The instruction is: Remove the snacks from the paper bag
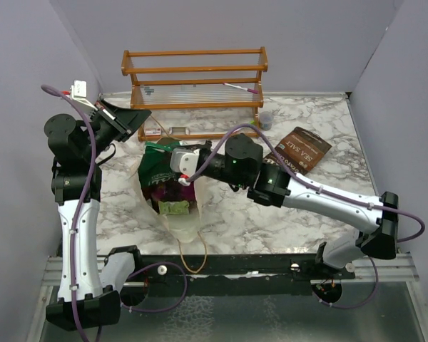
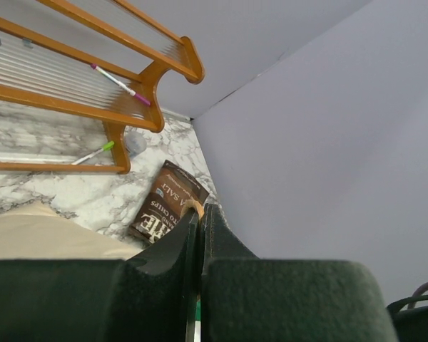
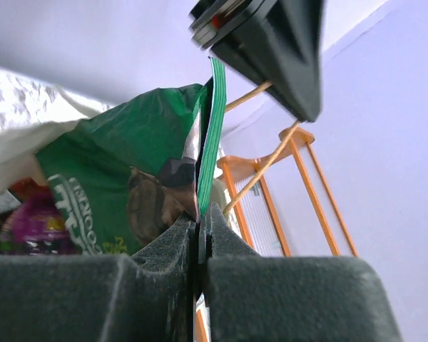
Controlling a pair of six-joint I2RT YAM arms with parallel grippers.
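Partly masked by left gripper fingers [image 2: 172, 251]: paper bag [image 2: 28, 231] cord, brown packet [image 2: 164, 203]. By right gripper fingers [image 3: 164, 249]: green packet [image 3: 107, 178] lettering.

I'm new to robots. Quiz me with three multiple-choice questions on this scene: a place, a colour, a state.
1. Where is the brown packet? A in the bag; B on the table, right of the bag; C on the rack.
2. What colour is the packet in the right gripper? A green; B orange; C blue.
3. The left gripper is: A wide open; B shut on the bag's cord handle; C holding a pen.
Answers: B, it lies on the marble; A, green foil is pinched; B, tan cord is pinched.
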